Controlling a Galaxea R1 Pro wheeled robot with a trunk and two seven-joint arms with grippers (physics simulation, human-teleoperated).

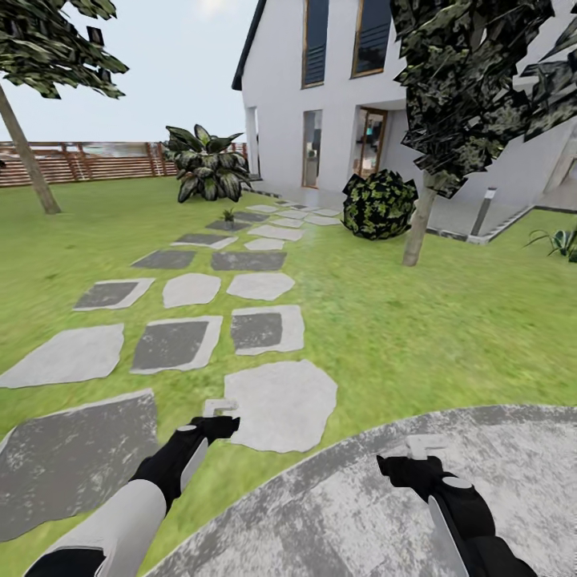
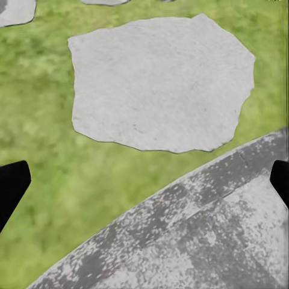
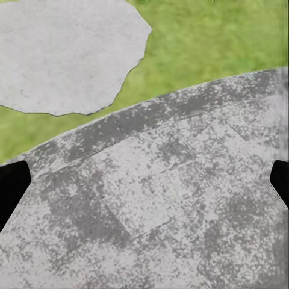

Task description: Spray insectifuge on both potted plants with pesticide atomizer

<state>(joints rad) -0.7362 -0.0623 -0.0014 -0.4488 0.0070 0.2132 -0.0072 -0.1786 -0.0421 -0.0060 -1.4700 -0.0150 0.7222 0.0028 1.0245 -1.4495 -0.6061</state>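
We hold both pincers wide and empty, left pincer (image 1: 215,425) over grass, right pincer (image 1: 401,463) over the patio (image 1: 497,481). One small potted plant (image 1: 229,215) sits far along the stepping stones (image 1: 280,401); with no atomizer sighted, we risk wandering.

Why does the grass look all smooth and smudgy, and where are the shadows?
Head view: the grass is a soft, smeared green with no blades, and the tree looks blocky and jagged, as a simulator's render does; the light is flat, with no clear shadows under the shrub. Left wrist view: the stepping stone has soft edges. Right wrist view: the patio is blurry speckle.
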